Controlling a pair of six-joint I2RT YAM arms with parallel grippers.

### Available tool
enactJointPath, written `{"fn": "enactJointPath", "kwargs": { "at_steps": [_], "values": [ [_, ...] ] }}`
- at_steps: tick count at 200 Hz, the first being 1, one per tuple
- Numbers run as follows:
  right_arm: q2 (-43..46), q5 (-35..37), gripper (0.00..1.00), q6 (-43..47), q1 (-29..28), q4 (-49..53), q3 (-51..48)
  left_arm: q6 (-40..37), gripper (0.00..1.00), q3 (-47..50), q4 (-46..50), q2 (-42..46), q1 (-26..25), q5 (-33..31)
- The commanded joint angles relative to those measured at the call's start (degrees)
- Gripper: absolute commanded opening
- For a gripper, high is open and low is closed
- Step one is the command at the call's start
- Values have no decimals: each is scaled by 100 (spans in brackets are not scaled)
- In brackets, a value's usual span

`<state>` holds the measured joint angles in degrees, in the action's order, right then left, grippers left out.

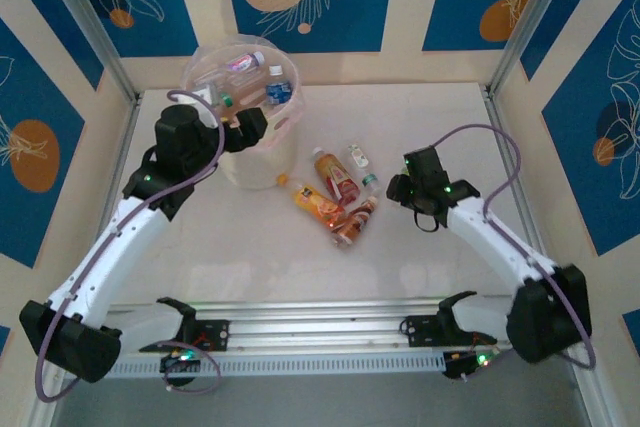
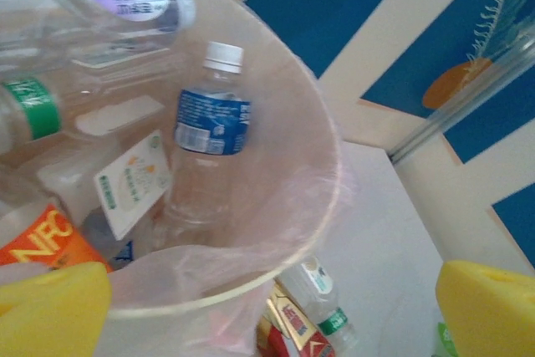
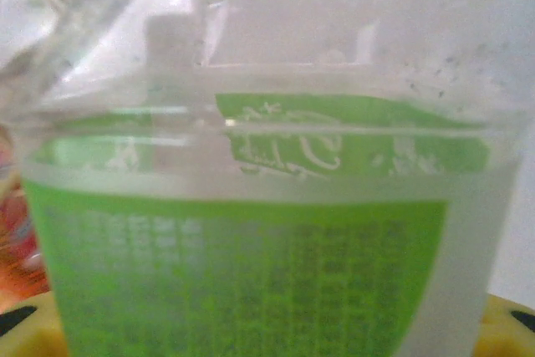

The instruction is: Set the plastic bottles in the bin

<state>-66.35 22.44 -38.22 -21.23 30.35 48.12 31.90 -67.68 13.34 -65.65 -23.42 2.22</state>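
Observation:
The bin (image 1: 256,163), a cream bucket lined with a pinkish bag, stands at the back left with several plastic bottles (image 1: 274,87) inside. My left gripper (image 1: 254,131) hangs open over its near rim (image 2: 276,277), its yellow fingers (image 2: 52,307) wide apart and nothing between them. Several more bottles (image 1: 334,177) lie on the table to the right of the bin. My right gripper (image 1: 399,187) sits low at the right end of that group. A green-labelled bottle (image 3: 251,273) spans the gap between its jaws in the right wrist view, touching both yellow fingers (image 3: 510,328).
A metal frame post (image 1: 92,27) and patterned blue walls close in the table at the back and sides. An aluminium rail (image 1: 320,332) runs along the near edge between the arm bases. White tabletop (image 1: 250,257) lies in front of the bin.

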Motion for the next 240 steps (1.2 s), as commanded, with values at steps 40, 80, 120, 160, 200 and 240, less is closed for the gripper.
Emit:
{"fn": "enactJointPath", "kwargs": {
  "at_steps": [40, 80, 120, 160, 200, 240],
  "values": [
    [1647, -535, 51, 1075, -748, -1127, -359, -605, 99, -1001, -25, -812, -1012, 631],
    [1953, -828, 50, 1428, -1179, -1666, -368, -875, 99, -1745, 14, -1618, -1549, 1420],
    [1889, -881, 50, 1571, -1433, -1793, -242, -993, 96, -2335, -30, -2205, -1943, 2195],
    [1773, -942, 50, 1589, -1565, -1896, -180, -890, 86, -2750, 11, -2648, -2129, 2415],
    [1679, -959, 50, 1598, -1678, -1927, -121, -818, 77, -3018, -4, -2979, -2227, 2588],
    [1647, -939, 50, 1640, -1785, -1954, -39, -861, 76, -3092, 181, -3071, -2237, 2419]
  ]
}}
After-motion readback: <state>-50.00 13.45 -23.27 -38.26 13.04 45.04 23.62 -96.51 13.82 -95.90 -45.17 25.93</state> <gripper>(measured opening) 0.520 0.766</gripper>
